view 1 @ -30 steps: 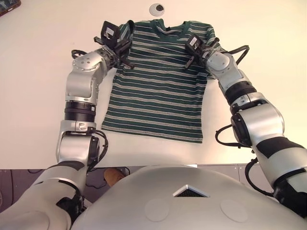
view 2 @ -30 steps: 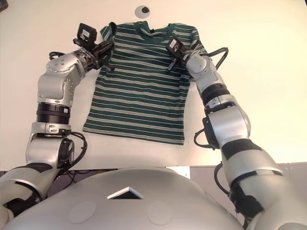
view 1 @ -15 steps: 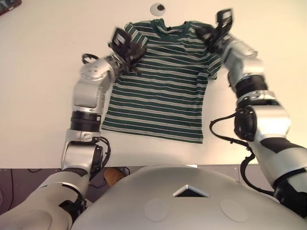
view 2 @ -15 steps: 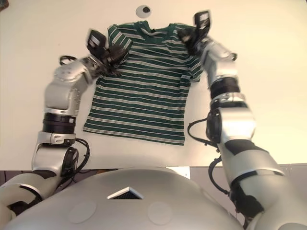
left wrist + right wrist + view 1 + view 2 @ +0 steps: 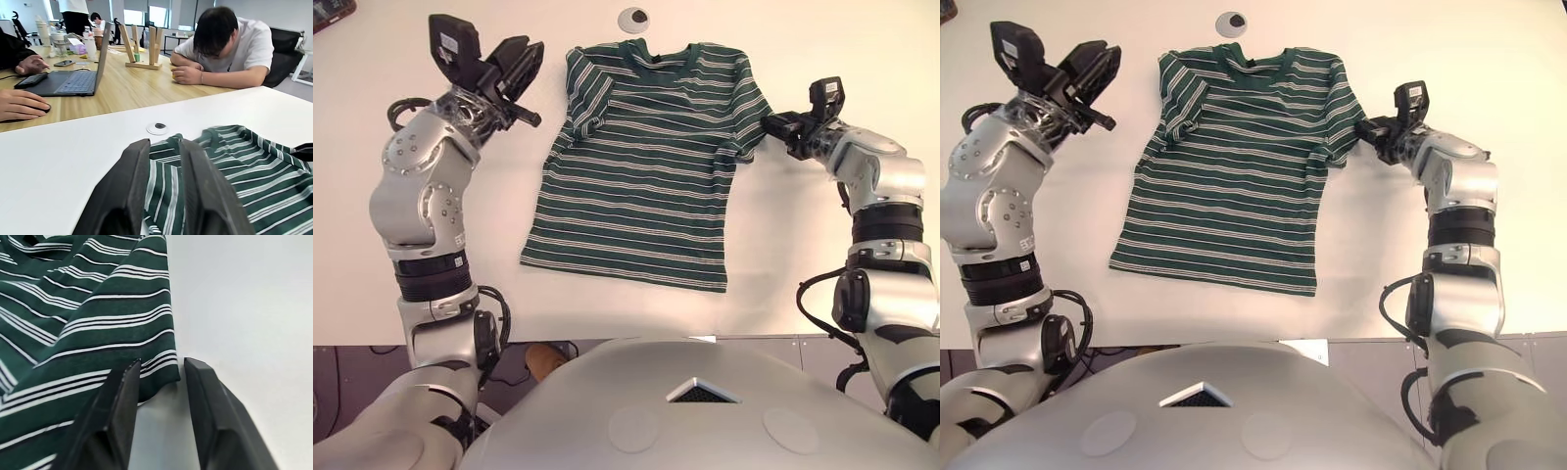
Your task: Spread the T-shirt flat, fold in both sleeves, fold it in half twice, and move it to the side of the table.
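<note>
Left gripper (image 5: pixel 534 51), narrowly parted and empty, is hovering above the table (image 5: pixel 862 245) beside the flat-lying T-shirt (image 5: pixel 641 176). Right gripper (image 5: pixel 771 125), fingers parted, is straddling the right sleeve (image 5: pixel 749 137) hem. The left sleeve is already folded inward, so the next move is calling for pinching that hem and folding inward.

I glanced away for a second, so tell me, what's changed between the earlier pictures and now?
The left gripper lifted off the T-shirt near its left shoulder and swung out to the robot's left, open and empty above the table. The right gripper swept from the chest up across the right shoulder, then out to the right sleeve, its open fingers now at the hem. The shirt's body and the round disc beyond the collar stayed put.
</note>
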Action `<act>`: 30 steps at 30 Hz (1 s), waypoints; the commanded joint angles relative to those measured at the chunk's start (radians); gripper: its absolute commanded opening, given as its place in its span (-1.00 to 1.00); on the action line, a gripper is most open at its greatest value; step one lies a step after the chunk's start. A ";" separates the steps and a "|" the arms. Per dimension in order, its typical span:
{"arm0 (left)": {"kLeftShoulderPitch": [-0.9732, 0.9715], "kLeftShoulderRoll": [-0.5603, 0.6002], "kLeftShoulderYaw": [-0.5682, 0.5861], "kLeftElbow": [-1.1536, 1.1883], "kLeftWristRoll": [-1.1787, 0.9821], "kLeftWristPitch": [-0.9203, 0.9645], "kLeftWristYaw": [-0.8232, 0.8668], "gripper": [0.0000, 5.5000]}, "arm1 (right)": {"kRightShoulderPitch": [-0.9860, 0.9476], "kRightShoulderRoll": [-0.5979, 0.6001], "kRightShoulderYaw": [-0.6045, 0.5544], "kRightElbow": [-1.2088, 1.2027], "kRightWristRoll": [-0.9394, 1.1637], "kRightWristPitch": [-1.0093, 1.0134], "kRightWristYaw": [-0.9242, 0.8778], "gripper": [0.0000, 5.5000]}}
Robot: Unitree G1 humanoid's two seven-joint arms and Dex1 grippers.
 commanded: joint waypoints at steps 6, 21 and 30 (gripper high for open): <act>0.138 0.095 -0.093 0.001 0.097 -0.066 -0.072 -0.68 | -0.030 0.004 -0.020 0.014 0.002 -0.011 -0.047 -1.00; 0.225 0.106 -0.229 0.007 0.092 -0.030 -0.188 -1.00 | -0.219 0.023 0.052 0.114 -0.040 -0.073 0.024 -1.00; 0.192 0.097 -0.269 0.030 0.101 -0.030 -0.202 -1.00 | -0.254 0.229 0.118 0.185 -0.066 -0.058 -0.081 -1.00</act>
